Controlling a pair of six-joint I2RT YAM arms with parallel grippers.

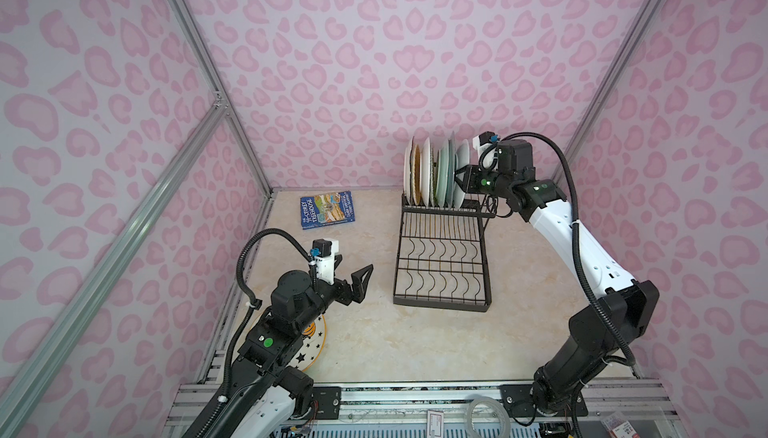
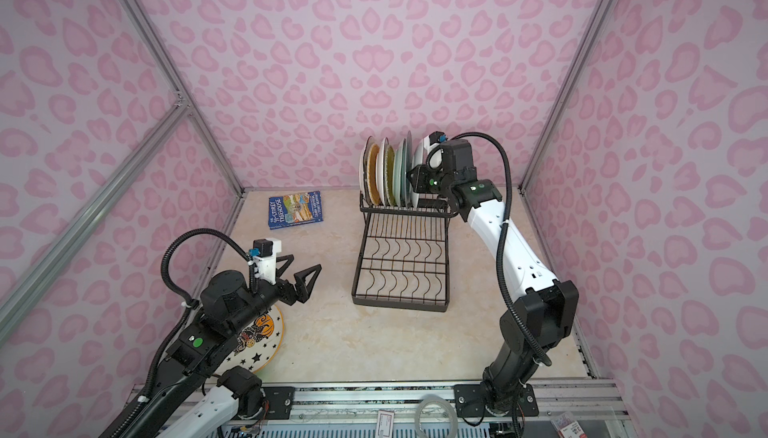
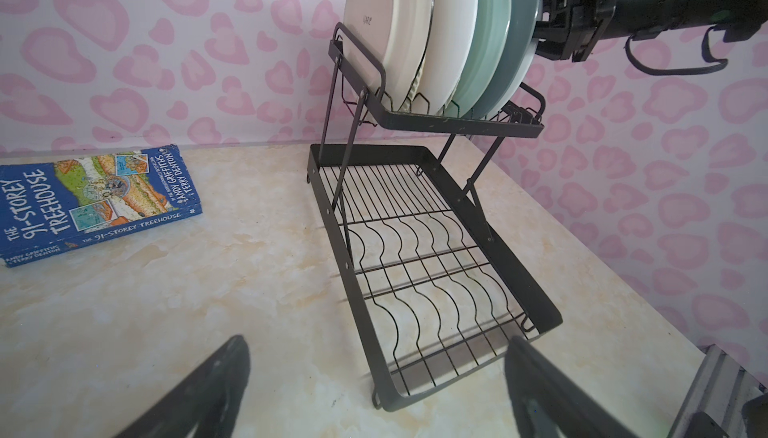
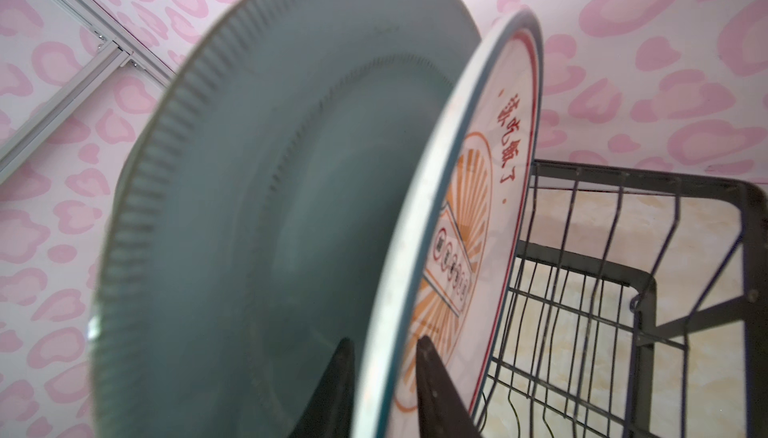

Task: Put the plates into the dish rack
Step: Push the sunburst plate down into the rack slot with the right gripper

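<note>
The black wire dish rack (image 1: 440, 305) stands at the back right, and several plates (image 1: 432, 174) stand upright in its raised basket. My right gripper (image 4: 384, 339) straddles the rim of the outermost one, a white plate with red and orange print (image 4: 490, 190), with a sliver of gap at each finger. A grey-blue plate (image 4: 257, 207) stands just behind it. My left gripper (image 2: 301, 263) hovers wide open and empty over the table, left of the rack. A white plate with black stars and a yellow rim (image 2: 262, 344) lies flat beneath the left arm.
A blue book (image 1: 327, 209) lies at the back, left of the rack. The rack's flat lower tier (image 3: 354, 290) of wavy wires holds nothing. Pink patterned walls close in three sides. A roll of clear tape (image 1: 488, 415) sits on the front rail.
</note>
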